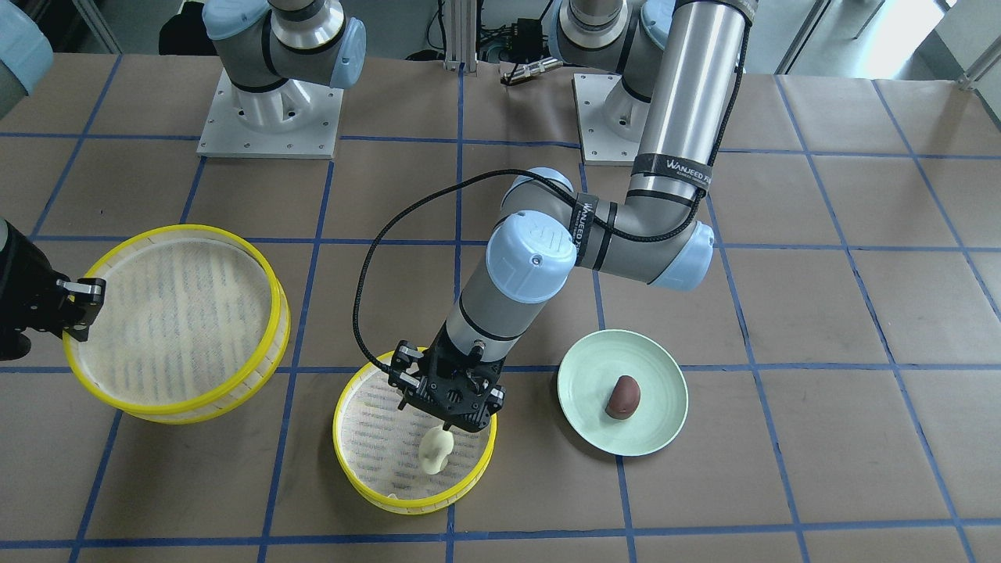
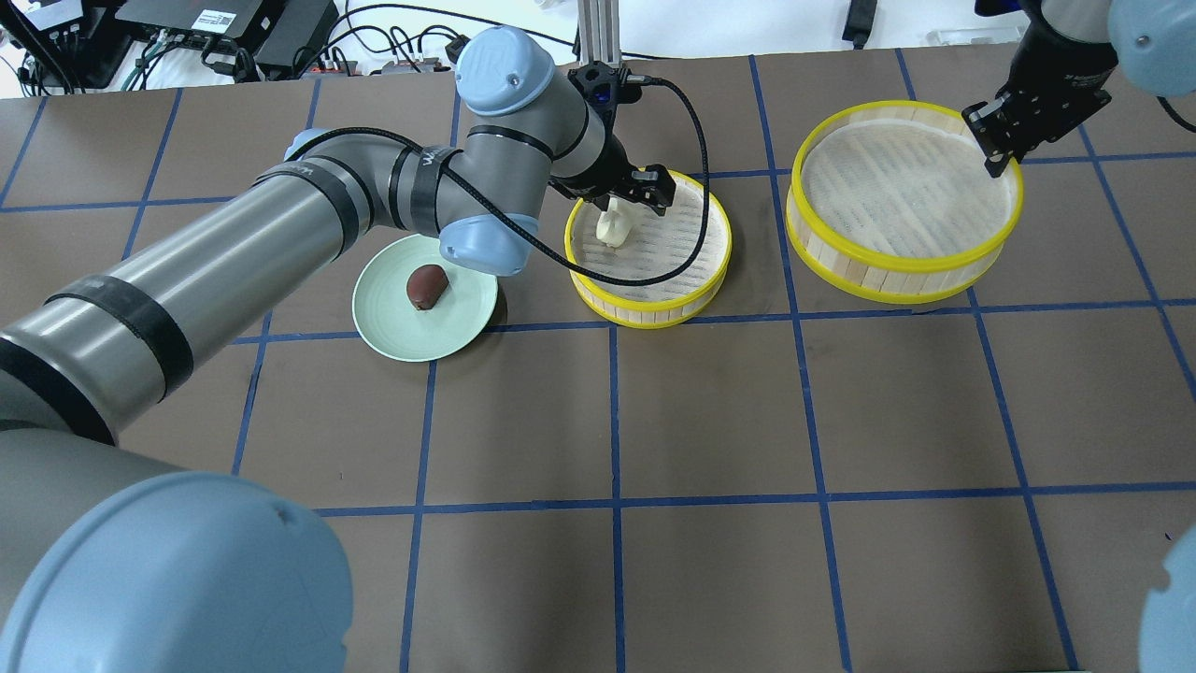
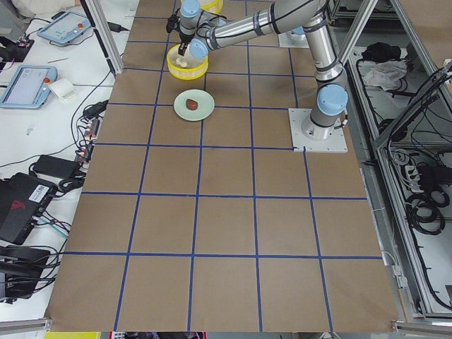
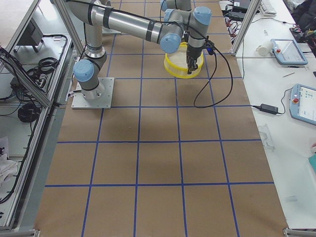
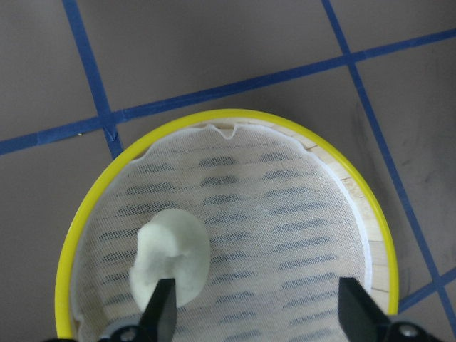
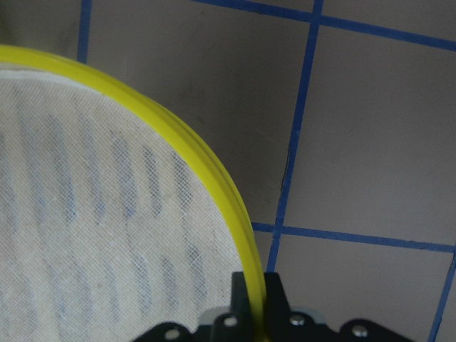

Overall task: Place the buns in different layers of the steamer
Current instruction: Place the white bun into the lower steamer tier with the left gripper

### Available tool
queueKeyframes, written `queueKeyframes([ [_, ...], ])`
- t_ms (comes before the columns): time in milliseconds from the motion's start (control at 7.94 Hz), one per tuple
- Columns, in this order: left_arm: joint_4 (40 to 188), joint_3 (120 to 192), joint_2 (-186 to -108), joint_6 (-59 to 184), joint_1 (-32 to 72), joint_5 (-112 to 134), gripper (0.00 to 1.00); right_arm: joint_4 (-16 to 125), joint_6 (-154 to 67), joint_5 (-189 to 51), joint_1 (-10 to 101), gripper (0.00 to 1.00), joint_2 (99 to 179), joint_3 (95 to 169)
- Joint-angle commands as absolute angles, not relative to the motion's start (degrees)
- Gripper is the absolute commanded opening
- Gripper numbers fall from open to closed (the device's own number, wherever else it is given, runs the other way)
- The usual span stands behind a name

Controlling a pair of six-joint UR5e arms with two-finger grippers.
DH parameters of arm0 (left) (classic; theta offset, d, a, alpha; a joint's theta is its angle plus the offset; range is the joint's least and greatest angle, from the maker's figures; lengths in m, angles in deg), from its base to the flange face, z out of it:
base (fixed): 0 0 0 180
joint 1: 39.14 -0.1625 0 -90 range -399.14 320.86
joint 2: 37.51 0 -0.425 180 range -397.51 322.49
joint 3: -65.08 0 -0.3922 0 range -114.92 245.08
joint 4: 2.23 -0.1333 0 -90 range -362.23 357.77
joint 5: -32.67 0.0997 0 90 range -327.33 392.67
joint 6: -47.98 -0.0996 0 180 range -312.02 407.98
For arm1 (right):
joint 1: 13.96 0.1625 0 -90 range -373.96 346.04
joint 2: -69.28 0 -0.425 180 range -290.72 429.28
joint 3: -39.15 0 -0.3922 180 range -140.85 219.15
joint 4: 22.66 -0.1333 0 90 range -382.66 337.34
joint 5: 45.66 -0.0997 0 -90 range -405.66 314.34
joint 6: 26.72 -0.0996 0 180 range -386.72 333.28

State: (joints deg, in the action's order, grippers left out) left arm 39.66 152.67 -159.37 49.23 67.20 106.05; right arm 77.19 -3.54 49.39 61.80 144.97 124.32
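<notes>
- The white bun (image 5: 171, 260) is seen lying on the mesh of the small tray (image 5: 235, 114), toward one side of it, so the first placing is judged done or nearly done.
- The left gripper (image 5: 260, 306) is held over this tray with its jaws spread wide and nothing between them. One finger stands right at the bun, and contact cannot be ruled out.
- The right gripper (image 2: 992, 140) is clamped on the rim of the large tray (image 1: 181, 230). That tray is raised off the table.
- The brown bun (image 1: 623, 396) is left on the plate (image 1: 594, 375), just beside the small tray.
- Next, a straight lift of the left gripper is called for, so that the bun is not dragged by the near finger. After that, the brown bun is to be fetched and the large tray brought over.
- The small tray's wall should be cleared before any sideways travel.
- The cable (image 2: 696, 140) is looped in the air, clear of that tray's rim.
- Open table (image 2: 747, 421) is seen between the two trays.
</notes>
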Motion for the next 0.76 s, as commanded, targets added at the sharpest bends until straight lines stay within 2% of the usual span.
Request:
queueKeyframes([
  [0, 51.0, 152.4, -152.4, 48.7, 66.5, 108.9, 1.00, 77.2, -4.0, 49.2, 61.9, 0.00, 145.3, 124.3],
  [252, 61.1, 152.5, -149.0, 45.8, 62.7, 116.9, 1.00, 78.1, -9.6, 49.0, 63.9, 0.00, 145.8, 124.2],
  [629, 67.0, 153.9, -147.8, 38.2, 53.1, 117.4, 1.00, 81.1, -23.1, 47.7, 72.2, 0.00, 143.7, 124.1],
])
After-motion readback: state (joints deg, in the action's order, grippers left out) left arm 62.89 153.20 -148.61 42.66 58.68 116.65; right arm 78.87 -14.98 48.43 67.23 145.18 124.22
